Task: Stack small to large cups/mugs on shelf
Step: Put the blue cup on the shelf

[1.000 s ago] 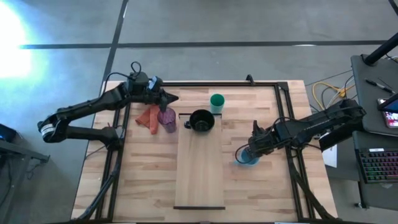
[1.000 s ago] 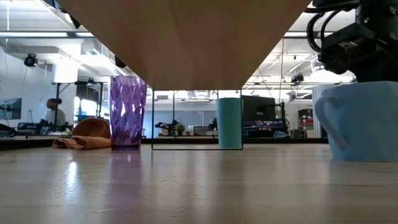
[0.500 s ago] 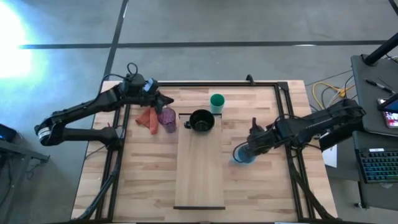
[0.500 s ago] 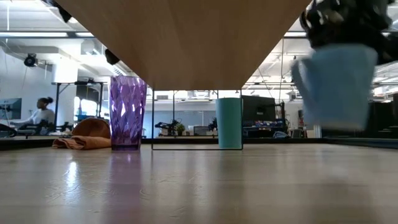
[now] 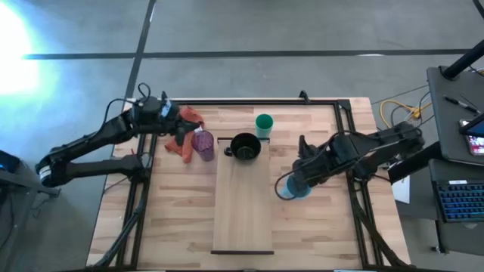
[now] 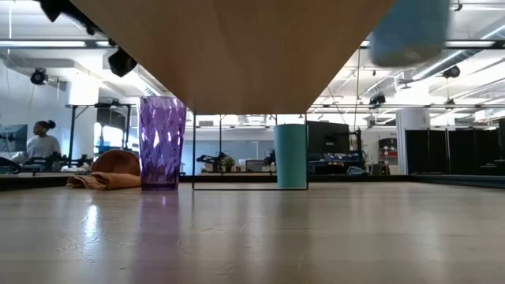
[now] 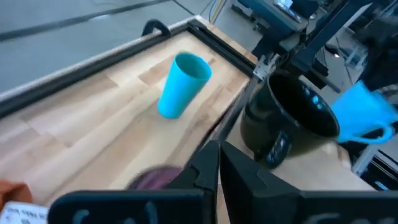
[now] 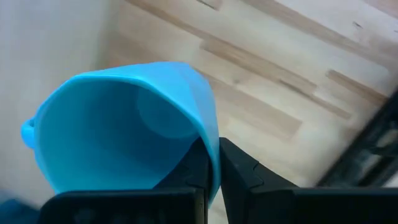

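Note:
The light blue mug hangs in my right gripper, just right of the shelf. In the low view the light blue mug is high above the tabletop. The black mug stands on the shelf's far end. The green cup stands upright on the table behind it. The purple cup stands upright left of the shelf. My left gripper is shut and empty, just left of the purple cup, over the orange cloth. My right gripper pinches the light blue mug's wall at the rim, one finger inside and one outside. The fingers point almost straight down. The mug is lifted clear of the table, its opening up and its handle on the side away from the fingers.
The orange cloth lies crumpled by the table's far left corner. A black frame rail runs along the table's far edge. The near half of the shelf is bare board. Cables and a desk lie beyond the table's right edge.
My right gripper has lifted the light blue mug off the table and carried it up and toward the table's left, close to the shelf's right edge. My left gripper has drawn back from over the purple cup toward the table's left edge.

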Robot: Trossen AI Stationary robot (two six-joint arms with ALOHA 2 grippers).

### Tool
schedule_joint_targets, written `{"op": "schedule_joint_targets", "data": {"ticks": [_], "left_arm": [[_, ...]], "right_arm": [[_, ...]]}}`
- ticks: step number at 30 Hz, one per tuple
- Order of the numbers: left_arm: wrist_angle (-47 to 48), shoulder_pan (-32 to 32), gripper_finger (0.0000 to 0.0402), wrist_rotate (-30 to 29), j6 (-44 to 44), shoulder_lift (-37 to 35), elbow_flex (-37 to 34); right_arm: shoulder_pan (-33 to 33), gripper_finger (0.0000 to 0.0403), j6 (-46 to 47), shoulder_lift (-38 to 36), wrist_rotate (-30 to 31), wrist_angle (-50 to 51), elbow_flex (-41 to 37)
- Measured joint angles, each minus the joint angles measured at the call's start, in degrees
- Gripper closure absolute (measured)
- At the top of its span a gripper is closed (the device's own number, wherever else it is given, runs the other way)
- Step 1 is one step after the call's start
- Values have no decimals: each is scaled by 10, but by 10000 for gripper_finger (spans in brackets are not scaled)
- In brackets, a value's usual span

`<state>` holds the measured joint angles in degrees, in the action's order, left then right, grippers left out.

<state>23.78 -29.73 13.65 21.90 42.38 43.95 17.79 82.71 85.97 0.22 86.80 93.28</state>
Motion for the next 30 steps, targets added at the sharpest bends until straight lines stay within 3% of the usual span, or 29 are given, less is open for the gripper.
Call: {"op": "schedule_joint_targets", "data": {"ticks": [6,12,23,30], "left_arm": [[-16,9,402,0,33,-48,-46],[-53,10,402,2,63,-86,-69],[-53,10,402,3,76,-91,-76],[-53,12,402,2,73,-77,-77]], "right_arm": [[1,390,-3,95,44,26,166],[-22,390,-45,183,61,30,283],[-81,390,-129,294,40,32,412],[-86,390,-124,305,8,30,415]]}}
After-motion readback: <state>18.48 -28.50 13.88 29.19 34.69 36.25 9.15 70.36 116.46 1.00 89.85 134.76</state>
